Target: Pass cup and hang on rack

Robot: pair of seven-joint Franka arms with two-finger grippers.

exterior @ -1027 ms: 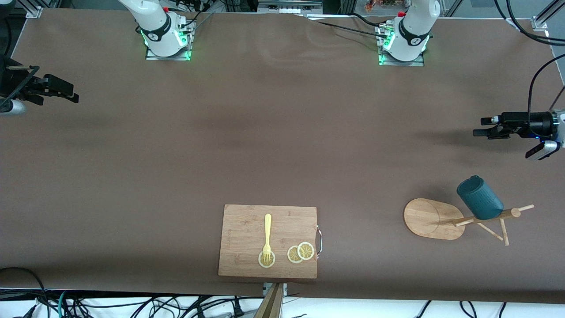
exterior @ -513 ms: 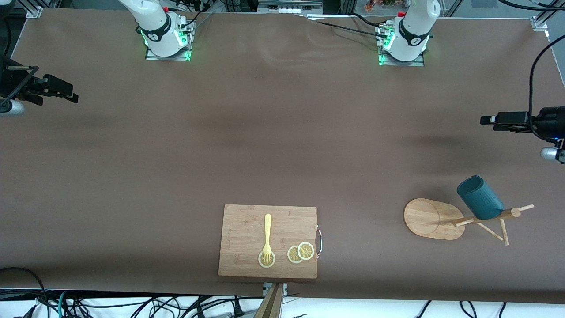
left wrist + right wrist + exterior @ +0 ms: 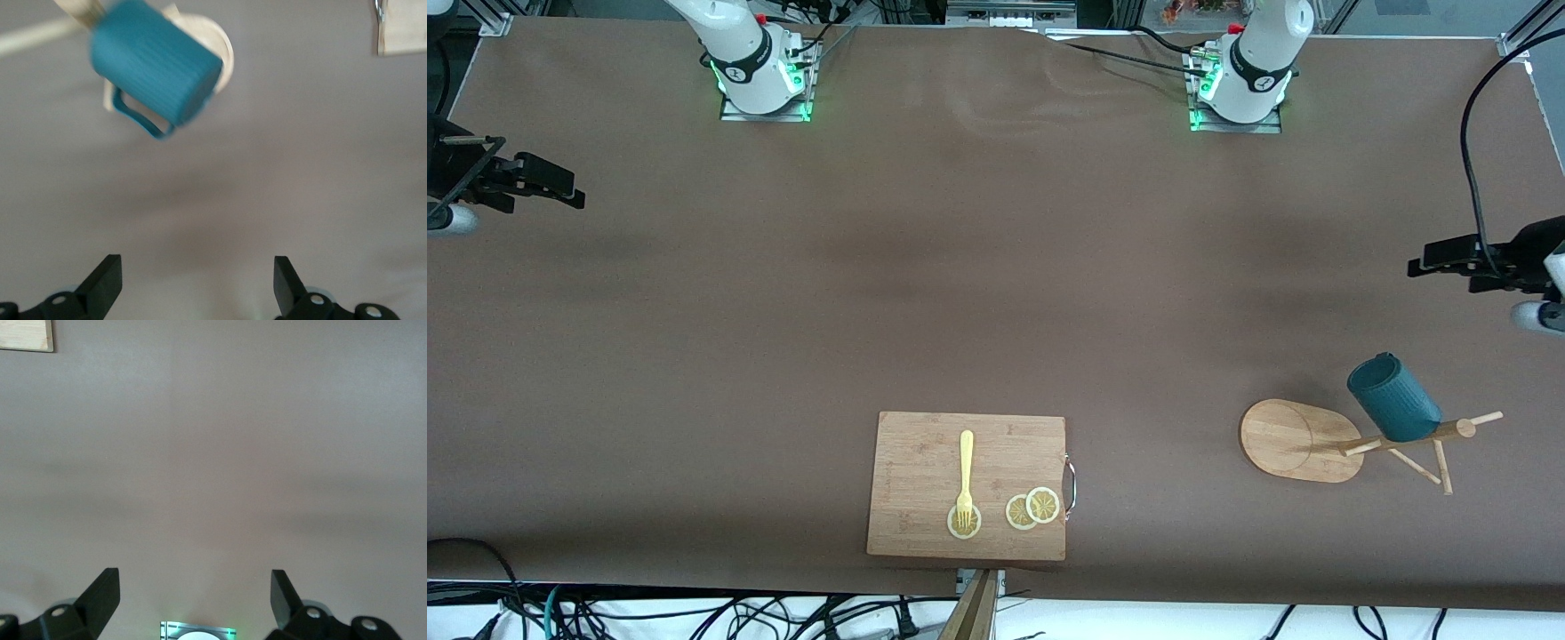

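The dark teal cup (image 3: 1394,400) hangs by its handle on a peg of the light wooden rack (image 3: 1294,440), near the left arm's end of the table. The left wrist view shows the same cup (image 3: 155,67) in front of the rack's oval base (image 3: 223,40). My left gripper (image 3: 1423,263) is in the air over bare cloth at the table's edge, apart from the cup, open and empty (image 3: 197,273). At the right arm's end, my right gripper (image 3: 569,188) waits over bare cloth, open and empty (image 3: 195,587).
A rectangular bamboo cutting board (image 3: 925,453) lies near the front camera's edge at mid-table. It carries a yellow fork (image 3: 966,471) and lemon slices (image 3: 1033,508). Brown cloth covers the whole table. Both arm bases (image 3: 763,80) (image 3: 1240,89) stand along the edge farthest from the camera.
The left gripper has turned and drawn back toward the table's edge at its own end, away from the rack. Cup, rack and right gripper have not moved.
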